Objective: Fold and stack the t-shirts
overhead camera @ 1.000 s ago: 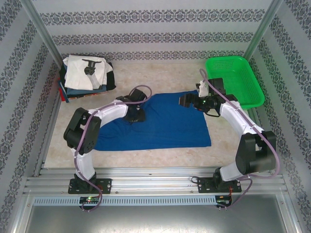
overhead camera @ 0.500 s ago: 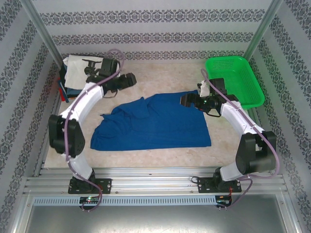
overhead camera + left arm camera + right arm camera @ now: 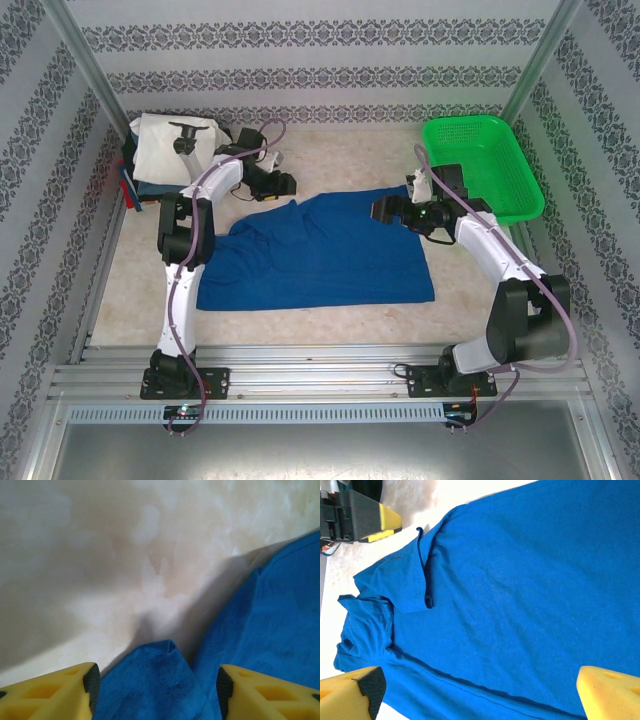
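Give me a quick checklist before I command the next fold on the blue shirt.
1. Left end effector open, blue shirt edge between its fingers: ok.
2. Right end effector open above the blue shirt: ok.
3. Blue shirt lying flat: not ok, its left side is bunched.
4. Blue shirt apart from the green basket: ok.
5. Folded stack apart from the blue shirt: ok.

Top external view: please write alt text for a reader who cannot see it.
A royal-blue t-shirt lies spread on the table, partly rumpled. The left gripper hangs at its far-left corner, near a stack of folded shirts; the right gripper hangs over its far-right edge, beside a green basket.
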Tool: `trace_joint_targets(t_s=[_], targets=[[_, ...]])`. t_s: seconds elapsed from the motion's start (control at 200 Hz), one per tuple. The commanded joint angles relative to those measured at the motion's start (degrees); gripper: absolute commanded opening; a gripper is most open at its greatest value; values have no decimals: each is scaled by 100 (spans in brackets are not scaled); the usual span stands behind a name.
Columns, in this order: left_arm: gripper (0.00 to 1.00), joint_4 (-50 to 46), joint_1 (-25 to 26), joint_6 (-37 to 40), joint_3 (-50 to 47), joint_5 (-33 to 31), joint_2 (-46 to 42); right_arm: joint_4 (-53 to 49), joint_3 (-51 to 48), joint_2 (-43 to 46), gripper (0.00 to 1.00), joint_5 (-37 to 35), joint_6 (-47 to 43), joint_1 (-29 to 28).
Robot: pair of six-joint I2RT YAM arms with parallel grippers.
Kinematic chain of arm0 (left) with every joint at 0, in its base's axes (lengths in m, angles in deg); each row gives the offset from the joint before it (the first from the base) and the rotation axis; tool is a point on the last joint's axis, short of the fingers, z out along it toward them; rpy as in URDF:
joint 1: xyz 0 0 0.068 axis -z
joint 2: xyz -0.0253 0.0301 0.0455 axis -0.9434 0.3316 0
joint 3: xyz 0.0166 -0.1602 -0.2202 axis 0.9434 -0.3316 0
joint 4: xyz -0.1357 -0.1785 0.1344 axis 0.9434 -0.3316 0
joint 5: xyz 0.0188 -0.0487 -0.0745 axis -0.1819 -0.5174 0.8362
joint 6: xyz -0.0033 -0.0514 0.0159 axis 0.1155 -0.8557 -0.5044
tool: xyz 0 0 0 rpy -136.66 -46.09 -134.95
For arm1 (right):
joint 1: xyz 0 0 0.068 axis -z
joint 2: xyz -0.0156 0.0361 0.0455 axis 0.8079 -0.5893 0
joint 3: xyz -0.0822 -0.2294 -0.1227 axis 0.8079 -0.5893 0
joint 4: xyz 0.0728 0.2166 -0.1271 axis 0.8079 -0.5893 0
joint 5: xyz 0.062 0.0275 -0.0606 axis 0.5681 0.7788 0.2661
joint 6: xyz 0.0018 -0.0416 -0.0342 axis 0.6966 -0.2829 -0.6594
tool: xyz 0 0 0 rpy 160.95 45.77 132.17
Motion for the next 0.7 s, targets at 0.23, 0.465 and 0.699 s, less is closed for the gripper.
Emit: trace_joint_targets(t_s=[0.23, 0.465, 0.699], targets=[[58, 269, 145, 227, 101, 382, 255, -60, -152, 225, 98, 28, 38, 20], [54, 246, 221, 352, 105, 207, 389, -70, -175, 226, 98, 1, 39, 25], [47, 383, 288, 318, 82, -35, 434, -76, -182, 263, 98, 18, 39, 33]])
